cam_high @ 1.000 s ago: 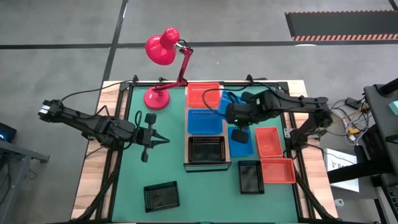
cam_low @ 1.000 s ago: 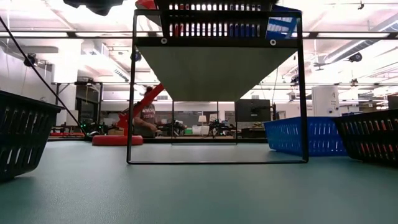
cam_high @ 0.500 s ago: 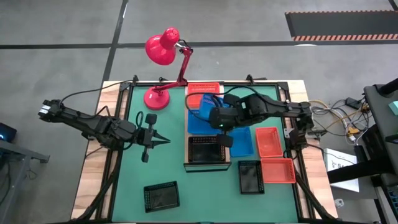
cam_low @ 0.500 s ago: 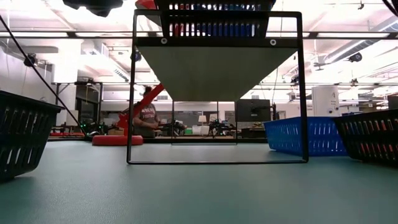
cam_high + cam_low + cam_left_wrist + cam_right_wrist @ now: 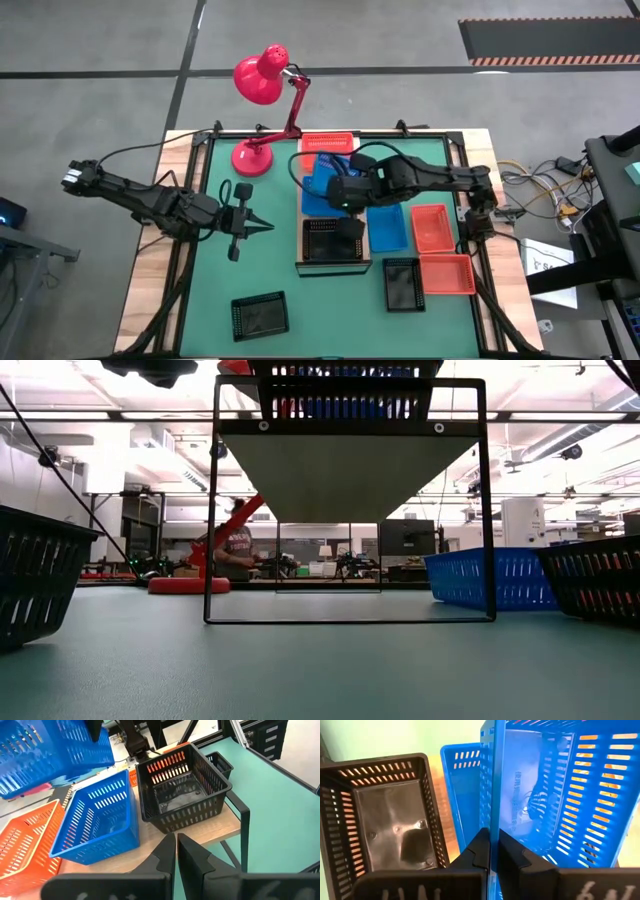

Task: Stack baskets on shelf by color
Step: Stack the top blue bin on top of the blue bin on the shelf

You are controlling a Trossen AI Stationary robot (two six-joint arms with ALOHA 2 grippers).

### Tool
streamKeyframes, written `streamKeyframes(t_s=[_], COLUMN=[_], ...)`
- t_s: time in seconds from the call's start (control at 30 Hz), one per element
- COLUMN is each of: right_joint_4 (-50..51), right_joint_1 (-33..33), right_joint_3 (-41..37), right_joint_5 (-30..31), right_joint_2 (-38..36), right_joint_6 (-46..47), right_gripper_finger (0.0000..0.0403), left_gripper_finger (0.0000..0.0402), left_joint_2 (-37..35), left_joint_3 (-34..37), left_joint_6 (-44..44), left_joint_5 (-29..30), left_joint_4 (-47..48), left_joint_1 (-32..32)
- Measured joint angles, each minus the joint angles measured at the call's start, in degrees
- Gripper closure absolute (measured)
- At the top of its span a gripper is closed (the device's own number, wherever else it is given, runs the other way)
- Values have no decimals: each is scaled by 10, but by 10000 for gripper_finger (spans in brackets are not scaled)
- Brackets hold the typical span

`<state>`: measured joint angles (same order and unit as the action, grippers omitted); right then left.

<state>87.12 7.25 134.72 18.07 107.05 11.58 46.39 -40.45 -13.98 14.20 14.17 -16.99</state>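
The light-wood shelf (image 5: 300, 268) carries a red-orange basket (image 5: 328, 142) at its far end, a blue basket (image 5: 97, 817) in the middle and a black basket (image 5: 333, 238) at its near end. My right gripper (image 5: 342, 192) is over the shelf's middle, shut on a second blue basket (image 5: 560, 785), which also shows in the left wrist view (image 5: 50, 750), tilted above the blue one on the shelf. My left gripper (image 5: 262, 227) is shut and empty, above the green mat to the left of the shelf. My right gripper pinches one side wall of the blue basket at its rim (image 5: 492, 820), one finger inside the basket and one outside. The basket is lifted clear and tilted, its open side turned sideways, over the blue basket on the shelf (image 5: 465, 795).
On the mat right of the shelf lie another blue basket (image 5: 388, 228), two red-orange baskets (image 5: 432, 228) (image 5: 447, 273) and a black basket (image 5: 403, 283). A further black basket (image 5: 260, 315) lies near left. A red desk lamp (image 5: 262, 80) stands at the far left.
My right gripper has gone toward the table's left edge with the blue basket, from above the mat beside the shelf to above the shelf's middle. The basket stays lifted clear in the hold.
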Motion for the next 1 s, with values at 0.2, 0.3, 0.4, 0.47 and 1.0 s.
streamKeyframes(t_s=[0.2, 0.3, 0.4, 0.47, 1.0], right_joint_4=[-7, -6, -6, -5, -4], right_joint_1=[0, 0, 0, 0, -9], right_joint_3=[0, 0, 0, 0, 0], right_joint_5=[-1, -2, -2, -2, 0], right_joint_2=[15, 22, 29, 36, 56], right_joint_6=[-3, -10, -12, -13, -39], right_gripper_finger=[394, 394, 394, 394, 352], left_gripper_finger=[400, 400, 400, 400, 400], left_joint_2=[1, 1, 1, 1, 1], left_joint_3=[0, 0, 0, 0, 0], left_joint_6=[0, 0, 0, 0, 0], left_joint_5=[0, 0, 0, 0, 0], left_joint_4=[0, 0, 0, 0, 0], left_joint_1=[0, 0, 0, 0, 0])
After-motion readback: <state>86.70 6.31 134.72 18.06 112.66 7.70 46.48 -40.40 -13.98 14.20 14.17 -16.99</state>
